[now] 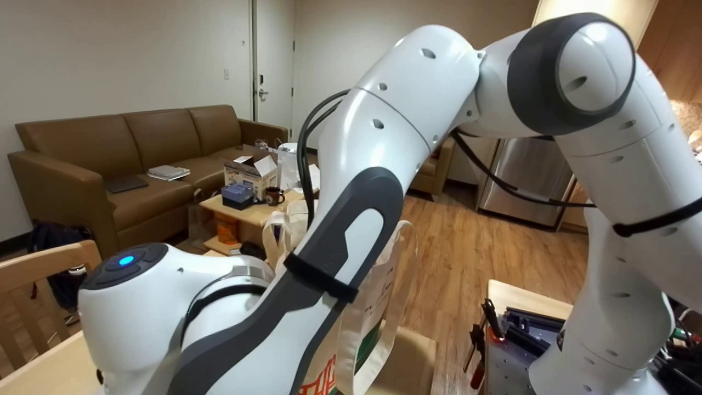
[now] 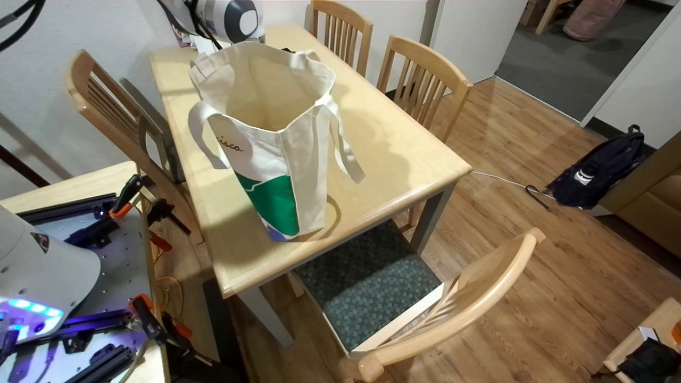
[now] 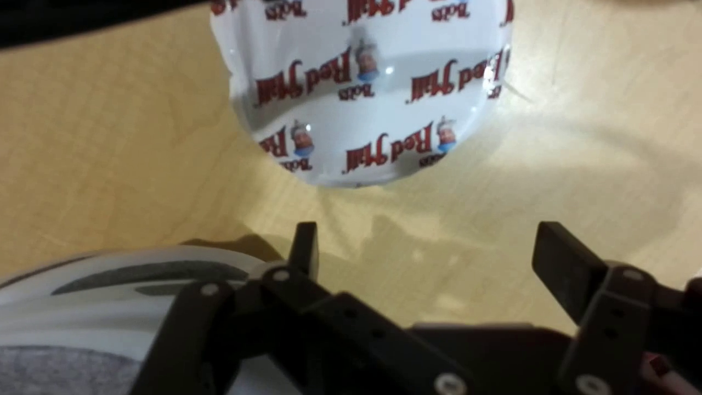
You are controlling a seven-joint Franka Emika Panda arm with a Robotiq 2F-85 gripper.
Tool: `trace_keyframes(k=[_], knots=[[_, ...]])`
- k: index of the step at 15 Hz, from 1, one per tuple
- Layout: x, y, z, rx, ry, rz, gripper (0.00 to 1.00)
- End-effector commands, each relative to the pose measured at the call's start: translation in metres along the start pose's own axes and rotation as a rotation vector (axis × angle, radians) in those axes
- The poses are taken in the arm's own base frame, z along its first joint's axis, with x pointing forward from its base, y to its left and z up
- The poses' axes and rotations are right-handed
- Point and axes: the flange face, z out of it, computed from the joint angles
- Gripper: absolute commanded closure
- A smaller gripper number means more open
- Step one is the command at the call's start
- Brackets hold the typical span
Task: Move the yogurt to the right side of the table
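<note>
Franka Panda arm (image 1: pixel 406 93), white with dark grey covers, spans the foreground of an exterior view; black straps (image 1: pixel 321 278) encircle its links, and a blue light (image 1: pixel 126 260) glows at one rounded joint. Brown sofa (image 1: pixel 153 137), three cushions wide, stands along the wall (image 1: pixel 137 49) beyond. Light wooden table (image 2: pixel 388 154), with grey legs, occupies the middle of an exterior view. Four slatted wooden chairs (image 2: pixel 367 282) surround it: two on one long side, one on the opposite side, one at the near end. Low wooden table (image 1: pixel 249 215) sits in front of the sofa. White canvas tote bag (image 2: pixel 260 151), visible in both exterior views, stands open on the larger table toward the near end, a green printed block on its lower face. Navy backpack (image 2: pixel 596 170) rests on the floor (image 2: pixel 564 255) near the sofa. Open cardboard box (image 1: pixel 249 178) stands on the low table.

Robotiq gripper (image 3: pixel 431 252) enters from the bottom of the wrist view, its fingers (image 3: pixel 567 269) spread wide, bare tabletop between the tips and nothing in hold. White rounded object (image 3: pixel 120 307) with grey markings, partly covered by the gripper, cannot be identified. Bob's Red Mill yogurt cup (image 3: pixel 367 93) sits on the tabletop ahead of the fingertips, apart from both; its round lid faces the camera, the red lettering inverted, the top cut by the frame.
</note>
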Motion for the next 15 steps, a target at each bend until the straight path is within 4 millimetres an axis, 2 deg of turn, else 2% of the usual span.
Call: trace_keyframes(k=[1, 10, 12, 15], knots=[[0.001, -0.002, 0.016, -0.002, -0.024, -0.030, 0.00], [-0.035, 0.003, 0.023, -0.053, -0.218, -0.124, 0.00], [-0.044, 0.006, 0.020, -0.082, -0.242, -0.139, 0.00], [-0.071, 0.012, 0.009, -0.105, -0.282, -0.151, 0.00]])
